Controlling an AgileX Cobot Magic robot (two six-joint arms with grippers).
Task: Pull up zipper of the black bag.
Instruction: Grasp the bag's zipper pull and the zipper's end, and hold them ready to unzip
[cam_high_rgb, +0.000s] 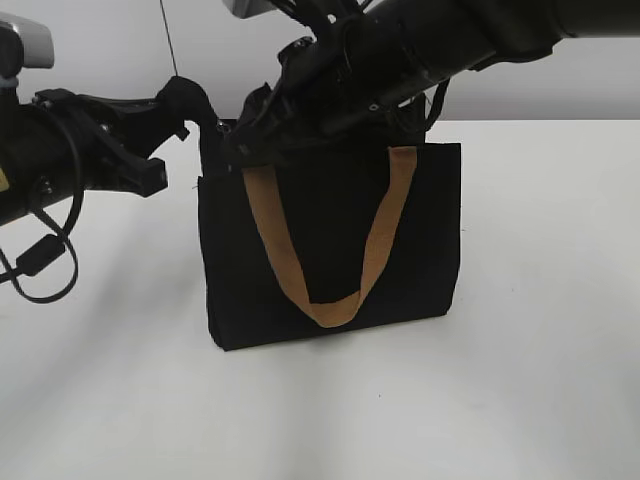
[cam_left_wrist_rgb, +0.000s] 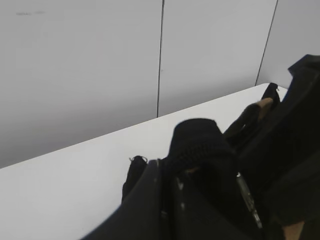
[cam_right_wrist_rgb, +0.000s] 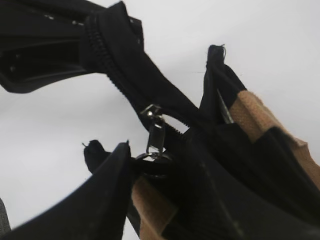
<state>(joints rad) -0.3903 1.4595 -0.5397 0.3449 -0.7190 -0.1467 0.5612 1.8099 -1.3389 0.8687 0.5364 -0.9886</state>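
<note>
Nearest my right wrist camera, the zipper (cam_right_wrist_rgb: 154, 131) hangs on its track, tab dangling. My left claw (cam_high_rgb: 190, 108) is closed on the black bag (cam_high_rgb: 330, 250)'s top corner. My right claw (cam_high_rgb: 262, 128) touches the bag's top edge; it is part open. The bag stands upright on the table (cam_high_rgb: 540, 300). No writing is legible.

The black bag (cam_high_rgb: 330, 250) stands mid-table (cam_high_rgb: 540, 300), both arms at its upper left.
</note>
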